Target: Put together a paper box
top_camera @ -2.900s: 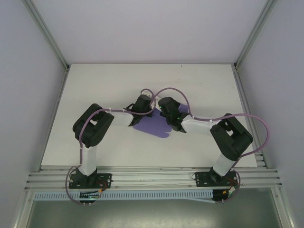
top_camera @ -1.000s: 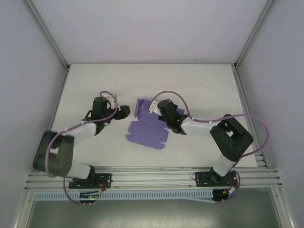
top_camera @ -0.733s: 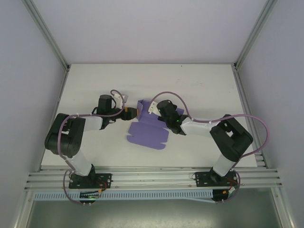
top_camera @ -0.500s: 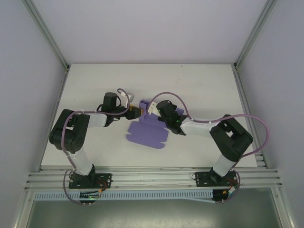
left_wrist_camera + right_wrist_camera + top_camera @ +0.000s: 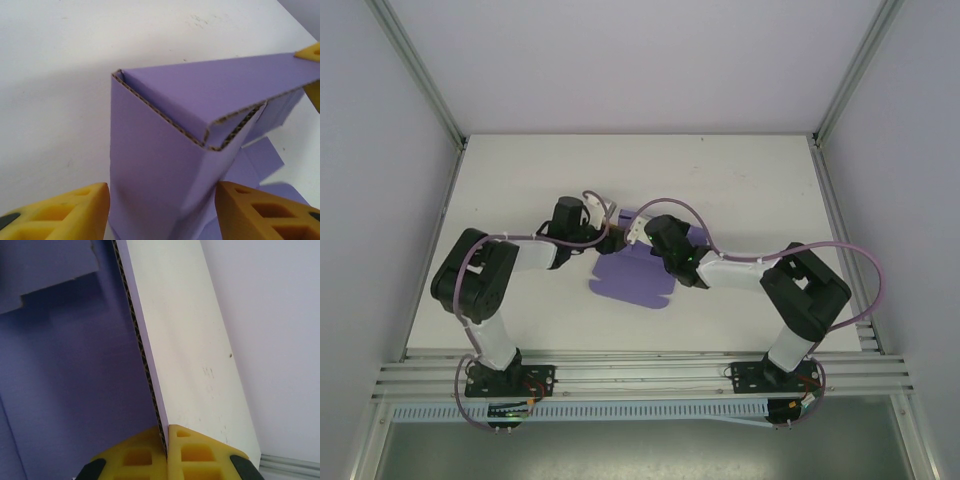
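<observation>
The paper box (image 5: 632, 284) is a lavender die-cut sheet lying mid-table with its far wall folded upright. My right gripper (image 5: 639, 229) is shut on that wall. In the right wrist view its fingertips (image 5: 166, 439) pinch the corrugated edge, with purple board (image 5: 70, 365) to the left. My left gripper (image 5: 610, 238) is at the wall's left end. In the left wrist view the folded corner (image 5: 165, 150) stands between its yellow fingers (image 5: 75, 212), jaws (image 5: 161, 191) open, with a sliver of gap on the left side.
The white table (image 5: 520, 170) has bare room behind and to both sides of the box. Grey enclosure walls close off the left, the right and the back. An aluminium rail (image 5: 640, 375) runs along the near edge by the arm bases.
My left arm has swung in from the left to the box's raised wall, its jaws opening around the corner. The right gripper has kept its pinch, shifting slightly left.
</observation>
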`<move>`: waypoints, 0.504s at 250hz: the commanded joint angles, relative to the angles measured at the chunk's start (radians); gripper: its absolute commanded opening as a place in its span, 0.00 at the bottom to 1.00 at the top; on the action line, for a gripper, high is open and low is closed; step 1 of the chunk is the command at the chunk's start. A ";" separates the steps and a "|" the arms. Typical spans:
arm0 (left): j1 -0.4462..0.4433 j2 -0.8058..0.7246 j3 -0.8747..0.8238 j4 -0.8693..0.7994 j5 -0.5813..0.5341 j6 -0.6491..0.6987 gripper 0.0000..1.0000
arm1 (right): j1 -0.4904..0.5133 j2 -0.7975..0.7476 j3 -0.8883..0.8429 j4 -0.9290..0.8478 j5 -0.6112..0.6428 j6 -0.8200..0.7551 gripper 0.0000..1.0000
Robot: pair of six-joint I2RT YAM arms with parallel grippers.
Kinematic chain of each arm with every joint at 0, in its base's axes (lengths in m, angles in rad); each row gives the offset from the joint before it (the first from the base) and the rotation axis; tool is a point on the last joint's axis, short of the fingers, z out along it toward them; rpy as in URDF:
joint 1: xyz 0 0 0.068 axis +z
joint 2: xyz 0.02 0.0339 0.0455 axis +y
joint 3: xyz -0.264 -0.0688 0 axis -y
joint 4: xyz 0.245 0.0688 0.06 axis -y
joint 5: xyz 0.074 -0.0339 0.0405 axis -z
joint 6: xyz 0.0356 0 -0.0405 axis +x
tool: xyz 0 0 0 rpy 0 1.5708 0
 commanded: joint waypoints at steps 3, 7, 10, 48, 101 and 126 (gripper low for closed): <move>0.001 -0.058 -0.084 0.090 0.021 0.008 0.63 | 0.025 -0.014 -0.052 0.153 -0.020 -0.047 0.00; 0.001 -0.058 -0.093 0.099 0.025 0.011 0.65 | 0.024 -0.020 -0.061 0.172 -0.029 -0.060 0.00; 0.000 -0.058 -0.098 0.105 0.027 0.010 0.66 | 0.025 -0.025 -0.067 0.185 -0.034 -0.068 0.00; 0.002 -0.058 -0.101 0.109 0.078 0.035 0.70 | 0.021 -0.036 -0.083 0.279 -0.042 -0.183 0.00; 0.032 -0.122 -0.104 0.131 0.064 0.035 0.73 | -0.013 -0.022 -0.111 0.428 -0.102 -0.321 0.00; 0.057 -0.144 -0.105 0.125 0.085 0.029 0.75 | -0.038 -0.024 -0.115 0.429 -0.164 -0.360 0.00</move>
